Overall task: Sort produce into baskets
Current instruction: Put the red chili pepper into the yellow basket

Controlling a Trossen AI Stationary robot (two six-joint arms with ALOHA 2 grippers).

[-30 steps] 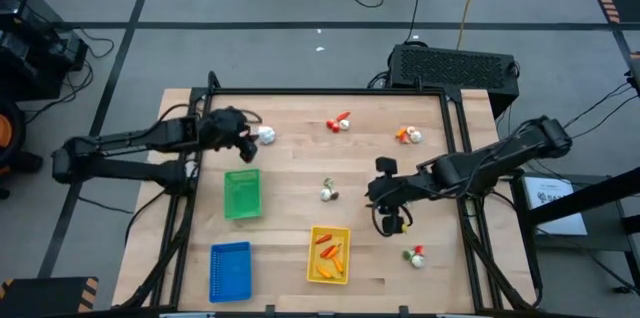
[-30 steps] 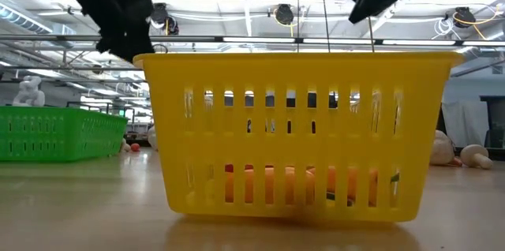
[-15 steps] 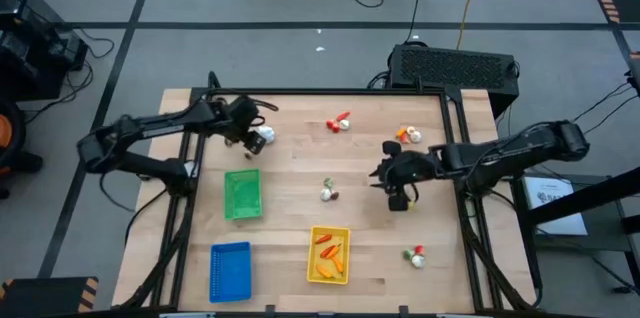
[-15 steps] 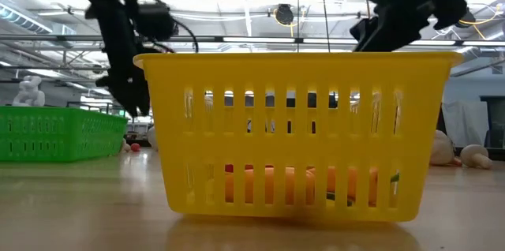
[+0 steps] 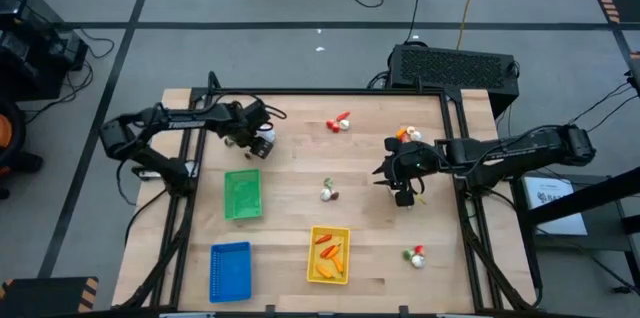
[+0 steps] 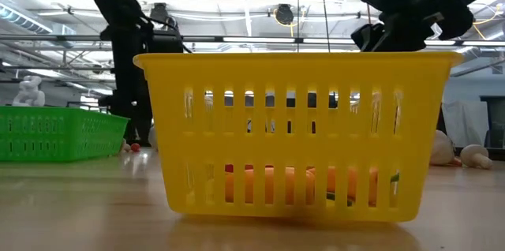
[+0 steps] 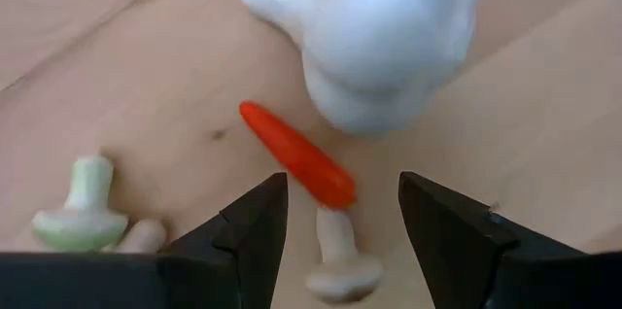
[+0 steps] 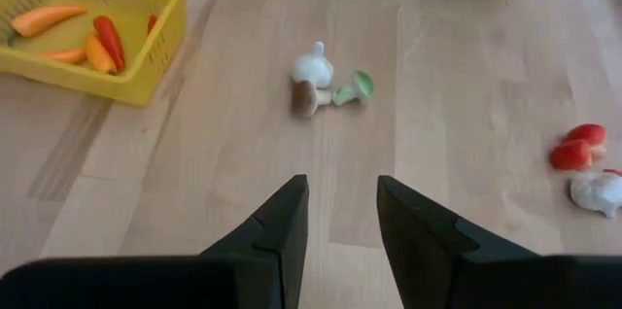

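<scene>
Hovering at the bench's ten o'clock, the left tool hangs with jaws parted and empty over a white bulb, a red pepper and small mushrooms. The right tool, jaws ajar and empty, sits out at three o'clock. The yellow basket at six o'clock holds carrots and peppers; the green basket and blue basket look empty. Clusters wait at twelve, two, centre and five. I'd call it early going.
</scene>
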